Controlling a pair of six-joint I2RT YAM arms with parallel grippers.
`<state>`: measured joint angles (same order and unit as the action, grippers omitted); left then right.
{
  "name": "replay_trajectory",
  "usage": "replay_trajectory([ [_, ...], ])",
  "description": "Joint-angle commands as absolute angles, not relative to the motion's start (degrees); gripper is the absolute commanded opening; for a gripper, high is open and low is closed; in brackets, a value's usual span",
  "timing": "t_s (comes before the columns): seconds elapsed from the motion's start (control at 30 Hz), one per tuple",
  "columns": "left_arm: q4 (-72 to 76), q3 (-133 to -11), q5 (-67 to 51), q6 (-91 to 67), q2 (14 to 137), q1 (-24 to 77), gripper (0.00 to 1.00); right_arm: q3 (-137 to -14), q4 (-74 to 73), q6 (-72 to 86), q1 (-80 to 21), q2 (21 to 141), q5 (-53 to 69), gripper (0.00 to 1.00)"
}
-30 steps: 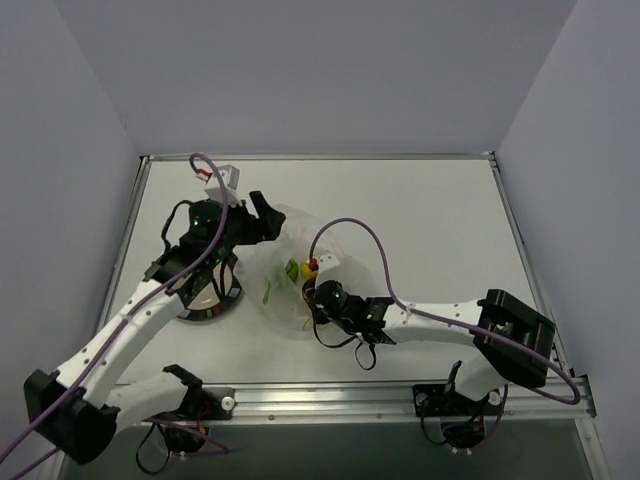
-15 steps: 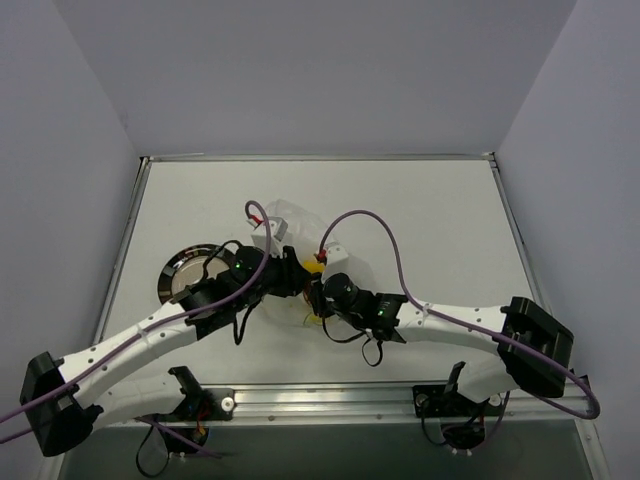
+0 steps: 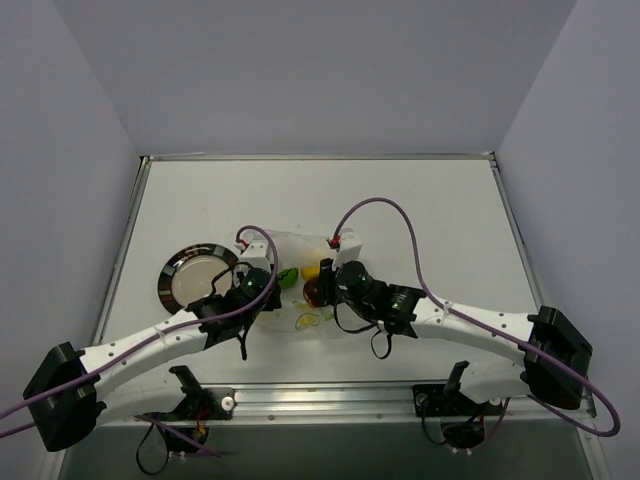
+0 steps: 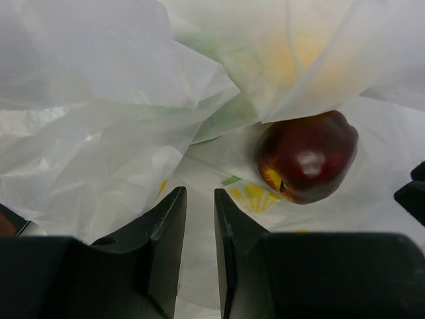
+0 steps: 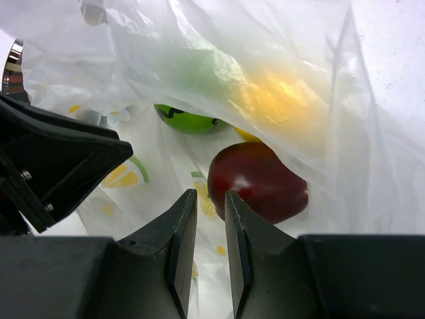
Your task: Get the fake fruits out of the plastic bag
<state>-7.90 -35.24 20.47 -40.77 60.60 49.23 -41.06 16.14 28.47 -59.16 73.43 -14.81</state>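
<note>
The clear crinkly plastic bag [image 3: 298, 246] lies mid-table between my two grippers. Inside its mouth sit the dark red fruit [image 3: 314, 291], the green fruit [image 3: 288, 275] and the yellow fruit [image 3: 311, 270]. My left gripper [image 3: 268, 292] is at the bag's left side, its jaws nearly together with film between them [image 4: 199, 193]; the dark red fruit [image 4: 307, 156] lies ahead to its right. My right gripper [image 3: 332, 283] is at the bag's right side, its jaws slightly apart and empty, just short of the dark red fruit [image 5: 259, 181]. The green fruit [image 5: 186, 121] lies behind, under film.
A round dark-rimmed plate [image 3: 170, 270] stands left of the bag, beside the left arm. Purple cables loop over both arms near the bag. The left gripper's black body [image 5: 53, 166] is close at the left in the right wrist view.
My left gripper swung from the far-left corner of the bag down to its near-left side. The bag bunched up and the fruits still show. My right gripper moved up and right a little.
</note>
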Motion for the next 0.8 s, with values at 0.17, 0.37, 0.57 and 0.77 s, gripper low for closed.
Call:
replay_trajectory([
  [0.17,-4.14,-33.49,22.94,-43.77,59.41,49.39,0.22,-53.52,17.75,24.62,-58.36,85.24,-12.31,0.20],
  [0.37,-3.25,-31.47,22.59,-44.47,59.41,49.39,0.23,-59.23,18.72,21.27,-50.20,93.60,-12.30,0.20],
  [0.57,-1.94,-30.67,22.94,-44.38,60.82,49.31,0.22,-62.92,20.83,19.77,-39.47,98.96,-10.56,0.20],
  [0.77,-2.11,-33.82,22.42,-41.41,63.72,49.31,0.26,-63.90,21.18,19.86,-38.06,103.44,-4.14,0.26],
])
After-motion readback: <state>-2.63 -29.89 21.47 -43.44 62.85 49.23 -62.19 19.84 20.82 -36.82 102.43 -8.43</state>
